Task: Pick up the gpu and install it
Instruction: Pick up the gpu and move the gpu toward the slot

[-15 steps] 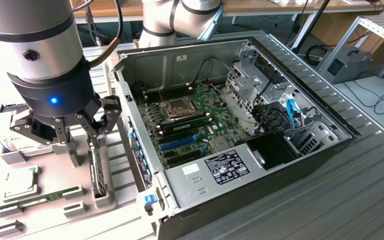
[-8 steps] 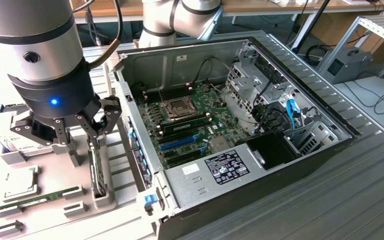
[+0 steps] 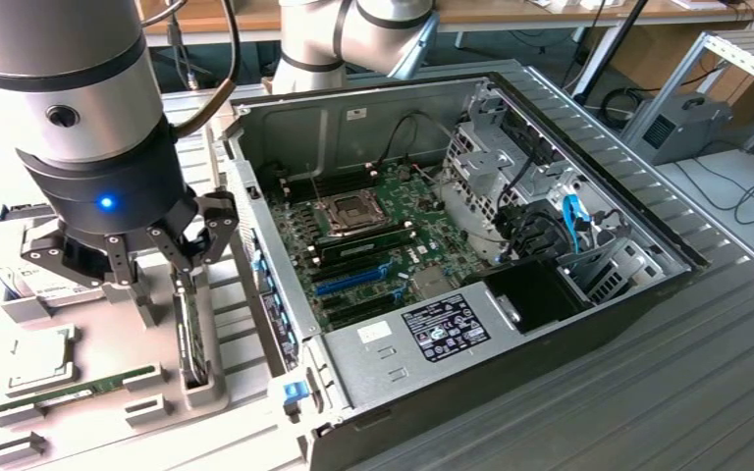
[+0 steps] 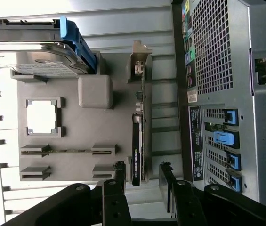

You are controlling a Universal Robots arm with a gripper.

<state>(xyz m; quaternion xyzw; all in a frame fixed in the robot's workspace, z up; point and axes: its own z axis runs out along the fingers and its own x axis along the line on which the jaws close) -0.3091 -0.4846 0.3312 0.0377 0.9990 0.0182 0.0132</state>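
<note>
**Q:** where'd the gpu sit in the exterior view?
**Me:** on edge in the gray tray, right below my gripper. Wrist view: fingers were spread either side of its end, gaps both sides, holding nothing.

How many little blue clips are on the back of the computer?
4 blue clips, in one line along the computer case's rear slots: one nearest the vent grille, two in the middle, one nearest the end effector. More may hide behind it.
</note>
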